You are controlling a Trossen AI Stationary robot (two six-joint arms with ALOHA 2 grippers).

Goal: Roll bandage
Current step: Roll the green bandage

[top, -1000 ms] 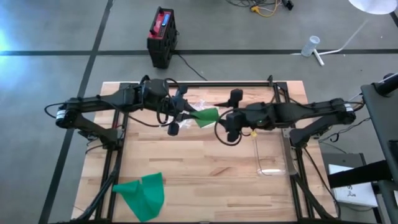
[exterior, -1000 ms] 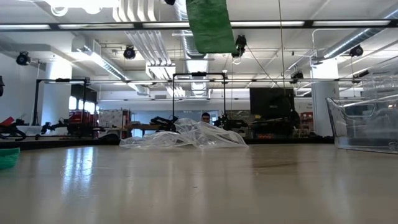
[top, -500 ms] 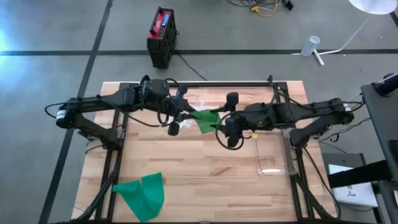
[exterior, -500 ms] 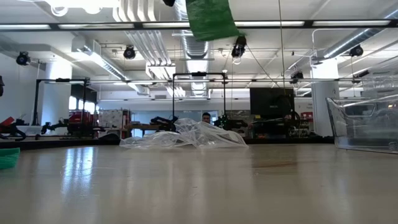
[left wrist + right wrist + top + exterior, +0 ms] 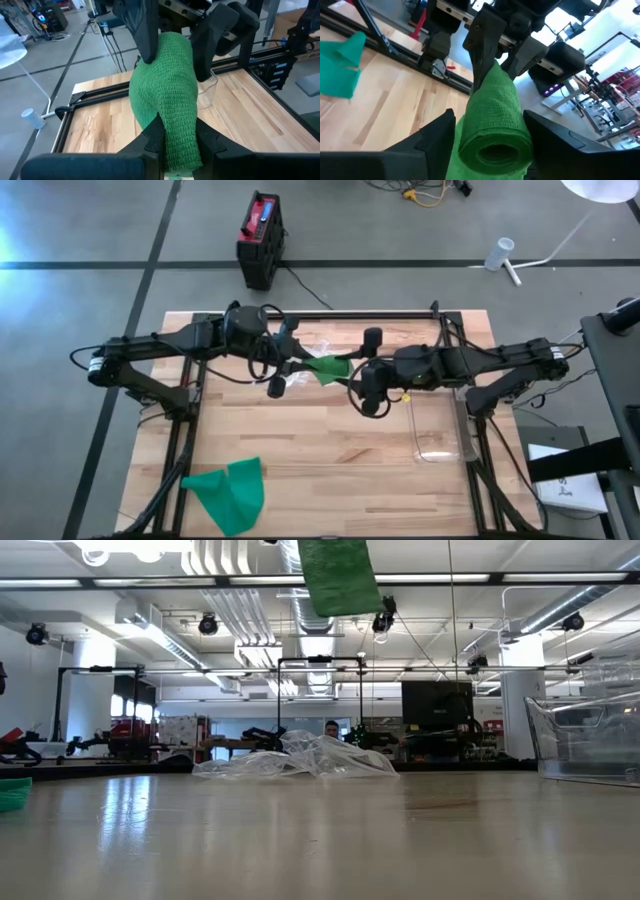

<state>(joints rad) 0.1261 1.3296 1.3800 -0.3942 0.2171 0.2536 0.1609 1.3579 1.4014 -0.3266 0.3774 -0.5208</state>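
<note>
A green knitted bandage (image 5: pixel 328 367) hangs high over the table's middle, stretched between my two grippers; in the low view it shows as a green bandage (image 5: pixel 338 575) at the top. My left gripper (image 5: pixel 300 365) comes from the table's left and is shut on the bandage's flat end. My right gripper (image 5: pixel 352 372) comes from the right, and its fingers stand on both sides of the rolled end. The roll's hollow core faces the right wrist camera. My left gripper (image 5: pixel 172 146) pinches the bandage's flat strip end (image 5: pixel 175 131) between its two fingers, coming about level from the table's left. The strip runs away from the fingers toward the other gripper, lifted clear of the table. My right gripper (image 5: pixel 492 145) holds the rolled end (image 5: pixel 495 131) between its two fingers, one against each side of the roll. The fingers come about level from the table's right and lie along the roll's axis. The roll is clear of the table.
A second green bandage (image 5: pixel 228 492) lies crumpled at the table's near left corner. A crumpled clear plastic bag (image 5: pixel 318 345) lies on the far side beneath the arms. A clear plastic container (image 5: pixel 437 430) stands on the right. The near middle boards are bare.
My right gripper has shifted a little toward the table's left, closer to my left gripper, and turned slightly. The bandage's end near it has swung a little in the low view; the bandage stays lifted clear.
</note>
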